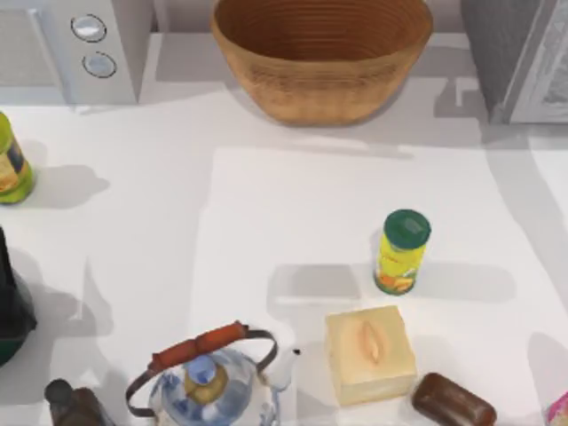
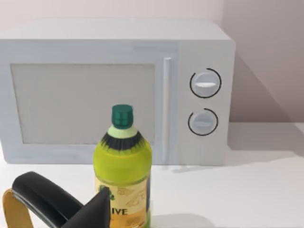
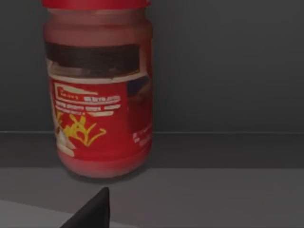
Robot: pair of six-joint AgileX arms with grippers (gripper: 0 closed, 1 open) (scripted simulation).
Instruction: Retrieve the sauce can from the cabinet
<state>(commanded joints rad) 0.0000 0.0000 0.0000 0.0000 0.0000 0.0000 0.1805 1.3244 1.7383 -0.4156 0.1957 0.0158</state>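
Note:
The sauce can [image 3: 99, 95] is a red cylinder with a red lid and a red, white and yellow label. It stands upright on a shelf inside the dark cabinet [image 3: 228, 71]. My right gripper [image 3: 92, 213] sits low in front of the can, a short way from it and not touching it. From above, the cabinet [image 1: 524, 62] is the grey box at the table's back right corner. My left gripper [image 2: 71, 209] is parked at the left, facing a green-yellow bottle [image 2: 122, 166].
A white microwave [image 1: 80, 44] stands at the back left and a wicker basket [image 1: 321, 58] at the back middle. A yellow can with a green lid [image 1: 402, 251], a pale block [image 1: 369, 352], a brown piece [image 1: 453, 401] and a blue-white kettle [image 1: 209, 382] stand in front.

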